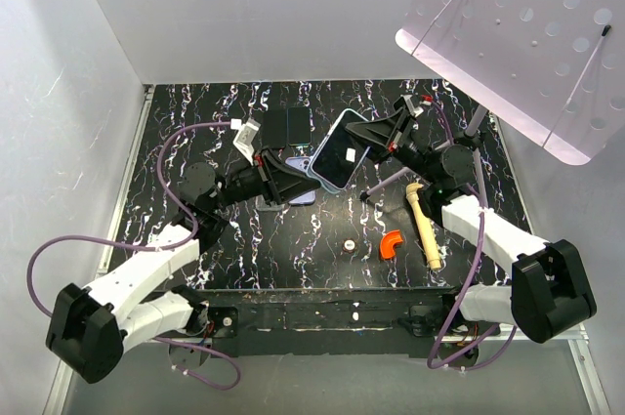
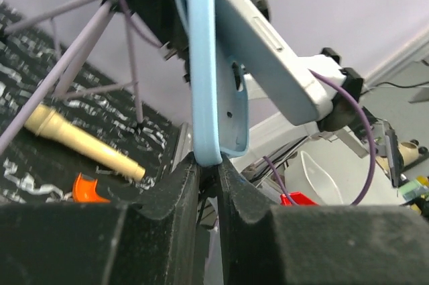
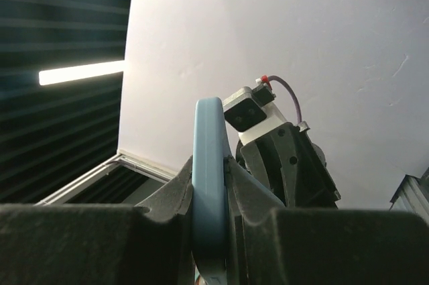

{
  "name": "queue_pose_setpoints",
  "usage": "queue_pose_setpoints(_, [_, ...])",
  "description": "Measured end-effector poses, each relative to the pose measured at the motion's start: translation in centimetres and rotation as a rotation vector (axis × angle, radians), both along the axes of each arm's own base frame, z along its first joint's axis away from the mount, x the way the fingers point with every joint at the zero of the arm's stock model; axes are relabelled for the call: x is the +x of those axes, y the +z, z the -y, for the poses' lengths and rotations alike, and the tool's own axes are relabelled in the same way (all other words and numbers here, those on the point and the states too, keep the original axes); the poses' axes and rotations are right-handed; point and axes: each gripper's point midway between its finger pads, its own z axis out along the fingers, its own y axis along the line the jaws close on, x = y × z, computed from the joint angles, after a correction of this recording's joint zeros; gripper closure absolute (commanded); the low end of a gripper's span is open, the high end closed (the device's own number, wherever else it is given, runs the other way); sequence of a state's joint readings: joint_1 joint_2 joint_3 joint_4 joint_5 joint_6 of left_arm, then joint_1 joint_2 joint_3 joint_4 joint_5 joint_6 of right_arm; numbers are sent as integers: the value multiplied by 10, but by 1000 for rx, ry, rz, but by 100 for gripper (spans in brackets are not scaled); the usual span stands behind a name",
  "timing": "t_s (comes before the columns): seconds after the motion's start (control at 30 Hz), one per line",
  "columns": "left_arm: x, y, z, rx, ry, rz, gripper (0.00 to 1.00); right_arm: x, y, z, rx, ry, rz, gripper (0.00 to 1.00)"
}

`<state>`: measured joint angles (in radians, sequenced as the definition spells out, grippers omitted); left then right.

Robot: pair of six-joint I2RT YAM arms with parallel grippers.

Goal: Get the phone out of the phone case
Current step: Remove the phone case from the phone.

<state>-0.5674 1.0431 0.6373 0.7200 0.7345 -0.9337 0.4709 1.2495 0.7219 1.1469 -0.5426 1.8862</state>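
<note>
You were mid-peel: your left tool [image 2: 208, 163] was clamped narrowly on the lower rim of the blue phone case [image 2: 203, 77], and your right tool [image 3: 209, 164] was pinched shut on the case's blue edge at the far end. Both held it up above the tabletop [image 1: 293, 239]. The phone [image 2: 268, 40] had its near end tilted out of the case. Next, I judged, you needed to open the left tool and close it again without loosening the right grip

On the black, white-veined desk [image 1: 186, 103] a cream plastic tube [image 1: 423, 225] is laid toward the right edge. An orange curved piece [image 1: 392, 243] is seen beside it, and a small pale ring [image 1: 349, 245] further left.
</note>
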Motion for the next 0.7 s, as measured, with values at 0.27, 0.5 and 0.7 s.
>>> queue_pose_setpoints(0.27, [-18, -33, -16, 185, 30, -83, 37, -11, -22, -15, -108, 70, 10, 99])
queue_pose_setpoints(0.5, [-55, -18, -37, 255, -12, -29, 29, -19, -32, -22, -195, 106, 75, 99])
queue_pose_setpoints(0.7, [-77, 43, -46, 163, -36, 48, 33, -13, -51, -25, -264, 95, 64, 99])
